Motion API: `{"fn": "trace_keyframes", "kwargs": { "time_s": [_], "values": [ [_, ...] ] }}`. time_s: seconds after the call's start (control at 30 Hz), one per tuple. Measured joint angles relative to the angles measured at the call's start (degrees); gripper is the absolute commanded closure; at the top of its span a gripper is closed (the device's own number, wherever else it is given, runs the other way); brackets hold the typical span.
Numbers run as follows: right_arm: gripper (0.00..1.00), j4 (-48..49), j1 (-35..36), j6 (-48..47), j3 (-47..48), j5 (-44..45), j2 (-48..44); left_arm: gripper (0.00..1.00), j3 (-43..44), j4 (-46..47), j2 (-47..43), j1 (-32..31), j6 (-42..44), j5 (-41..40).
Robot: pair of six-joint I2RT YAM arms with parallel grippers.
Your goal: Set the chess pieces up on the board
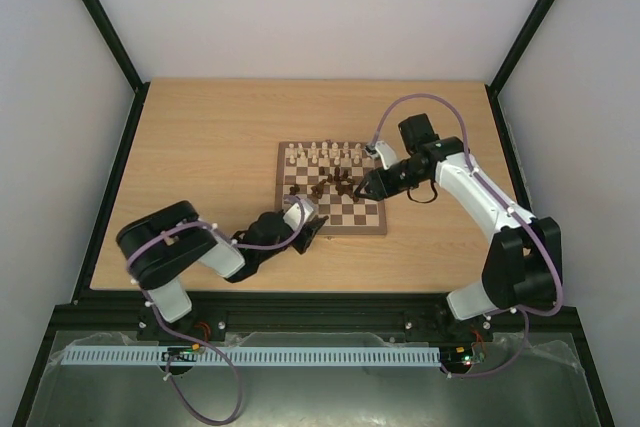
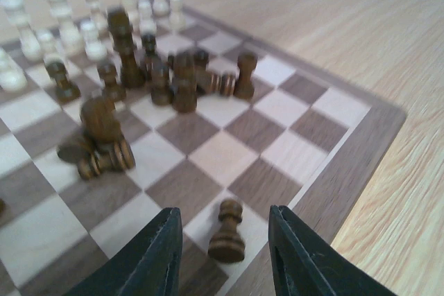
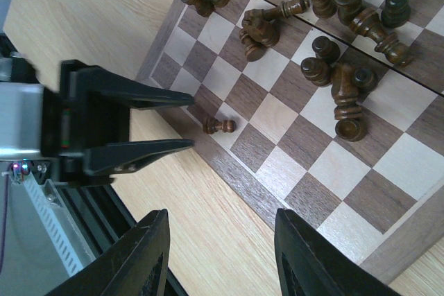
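One dark pawn [image 2: 227, 230] lying on an edge square near the middle of the board's [image 2: 361, 143] near side, loose just beyond the parted fingers of the left gripper [image 2: 223, 213]: seemingly the approach; next, moving in to grasp it, right gripper [image 3: 222, 220] open and empty beside the jumbled dark pieces [image 3: 340, 81].

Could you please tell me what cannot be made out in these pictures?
Top view: the dark heap is too small to tell piece types, and the right gripper hides the squares under it.
Left wrist view: the pale pieces are blurred, and those at the left edge are cut off.
Right wrist view: the pale pieces lie outside the frame, and the board is cropped at top and right.
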Motion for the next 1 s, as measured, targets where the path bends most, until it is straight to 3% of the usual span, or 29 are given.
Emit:
{"fn": "trace_keyframes", "kwargs": {
  "time_s": [0.2,0.33,0.53,0.67,1.0],
  "values": [
    [0.55,1.33,0.0,-0.9,-1.44,1.75,-0.85,0.61,0.98,-11.08,-14.36,-0.57,-0.31,-0.35],
    [0.55,2.08,0.0,-1.44,-2.64,2.82,-1.97,0.57,8.63,-26.1,-19.65,-0.59,-0.79,-1.03],
    [0.55,2.34,-0.04,-2.1,-3.58,4.63,-5.27,0.56,21.24,-45.72,-12.83,-0.59,-3.69,-1.49],
    [0.55,2.49,-0.9,-2.34,-4.85,5.62,-7.32,0.56,22.51,-54.12,-9.49,-0.59,-4.37,-1.7],
    [0.54,3.02,-5.01,-2.4,-10.47,5.33,-9.01,0.65,27.52,-62.73,-4.0,0.24,-2.84,-0.42]
  ]
}}
